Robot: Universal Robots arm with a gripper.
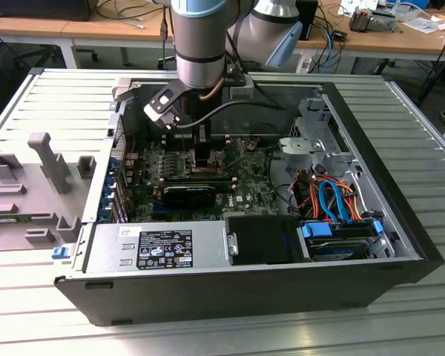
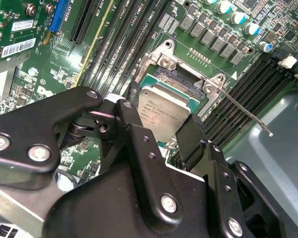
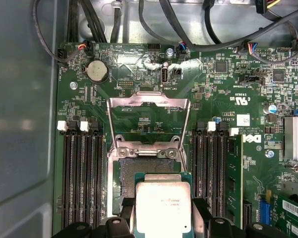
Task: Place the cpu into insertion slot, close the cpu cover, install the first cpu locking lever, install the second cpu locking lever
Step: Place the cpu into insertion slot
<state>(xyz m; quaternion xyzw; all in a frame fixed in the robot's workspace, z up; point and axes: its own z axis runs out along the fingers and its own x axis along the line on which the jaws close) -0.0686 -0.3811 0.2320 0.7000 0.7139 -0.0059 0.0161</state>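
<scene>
Gripper (image 2: 161,130) pinched the cpu (image 3: 163,206) by its edges over the insertion slot (image 3: 139,168), with the cpu cover (image 3: 148,106) raised open. The computer case (image 1: 208,293) sat on a ribbed metal table (image 1: 44,315), with wooden desks (image 1: 59,28) behind.

A ribbed silver bench (image 1: 52,96) carries the open computer case (image 1: 245,289); beyond the case stand long wooden desks (image 1: 37,28) strewn with cables (image 1: 330,46) and clutter; beside the case, on the exterior view's left, lies a grey moulded fixture (image 1: 30,185); the light is even and bright.
</scene>
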